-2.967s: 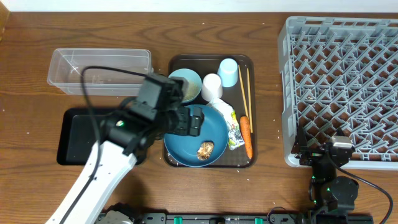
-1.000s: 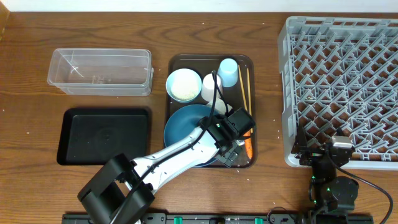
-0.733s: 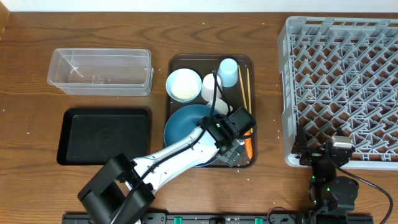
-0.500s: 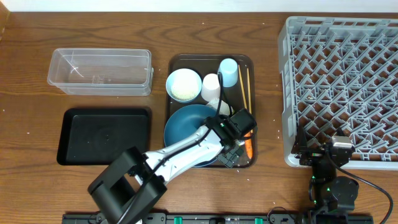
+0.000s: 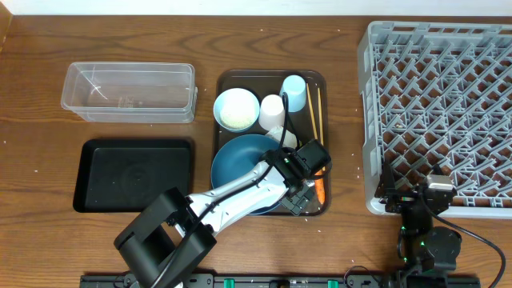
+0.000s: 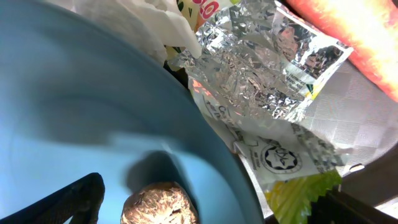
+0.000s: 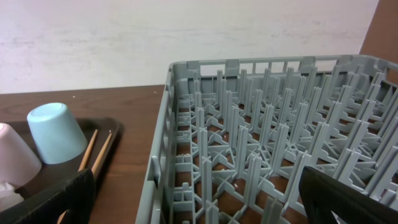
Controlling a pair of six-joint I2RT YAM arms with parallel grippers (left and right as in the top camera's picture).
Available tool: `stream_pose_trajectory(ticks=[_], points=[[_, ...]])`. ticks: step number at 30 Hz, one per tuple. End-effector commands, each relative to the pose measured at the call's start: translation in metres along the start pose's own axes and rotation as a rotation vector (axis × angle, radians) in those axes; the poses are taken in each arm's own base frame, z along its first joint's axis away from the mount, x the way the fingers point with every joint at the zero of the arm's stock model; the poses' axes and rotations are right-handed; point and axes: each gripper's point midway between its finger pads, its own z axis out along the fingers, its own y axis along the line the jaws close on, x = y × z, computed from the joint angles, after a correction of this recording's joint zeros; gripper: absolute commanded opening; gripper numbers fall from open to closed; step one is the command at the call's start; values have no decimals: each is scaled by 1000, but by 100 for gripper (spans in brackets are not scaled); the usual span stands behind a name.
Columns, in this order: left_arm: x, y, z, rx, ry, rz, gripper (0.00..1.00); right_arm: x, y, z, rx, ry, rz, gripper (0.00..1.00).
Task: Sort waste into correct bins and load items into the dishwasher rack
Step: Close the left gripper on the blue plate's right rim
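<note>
My left gripper [image 5: 298, 194] [image 6: 214, 194] is open, low over the lower right rim of the dark-blue plate [image 5: 240, 164] [image 6: 74, 112]. Its fingers straddle that rim. The brown food lump [image 6: 160, 203] lies on the plate between them, and the crumpled wrapper [image 6: 261, 106] [image 5: 286, 138] lies just beyond the rim. The carrot [image 5: 320, 190] [image 6: 354, 31] sits right of the wrapper. The bowl [image 5: 237, 110] holds rice. Pink cup [image 5: 273, 110], light-blue cup [image 5: 294, 91] [image 7: 55, 132] and chopsticks [image 5: 315, 112] [image 7: 93, 149] sit on the brown tray [image 5: 272, 75]. My right gripper [image 5: 394, 190] [image 7: 205, 193] is open and empty at the rack's [image 5: 440, 96] [image 7: 261, 124] front left corner.
The clear tub [image 5: 128, 92] stands at the back left, with the black tray [image 5: 132, 174] in front of it. My left arm [image 5: 216, 204] stretches across the plate from the lower left. Bare wood separates the brown tray from the rack.
Three seconds ago my left gripper hung over the plate's left side; it now sits at the lower right rim by the wrapper. It has barely moved in the last second. The right arm is still.
</note>
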Motion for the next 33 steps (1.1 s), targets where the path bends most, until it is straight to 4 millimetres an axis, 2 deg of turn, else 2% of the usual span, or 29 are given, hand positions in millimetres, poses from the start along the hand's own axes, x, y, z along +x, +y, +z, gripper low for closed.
stream_pose_trajectory(ticks=[1,4,5,7,8,16,20,31,33], points=[[2,2,2,-16,6,19,98,0,-3,0,14,-1,-1,99],[4,2,3,-17,10,19,99,0,-3,0,14,-1,-1,99],[3,2,3,-16,7,18,96,0,-3,0,14,-1,-1,99],[2,2,3,-15,3,17,77,0,-3,0,14,-1,-1,99],[2,1,3,-15,3,17,71,0,-3,0,14,-1,-1,99],[3,-1,3,-3,6,17,68,0,-3,0,14,-1,-1,99],[7,-8,5,40,23,18,68,0,-3,0,14,-1,-1,99],[11,-8,7,40,34,19,68,0,-3,0,14,-1,-1,99],[11,-8,7,40,34,19,61,0,-3,0,14,-1,-1,99]])
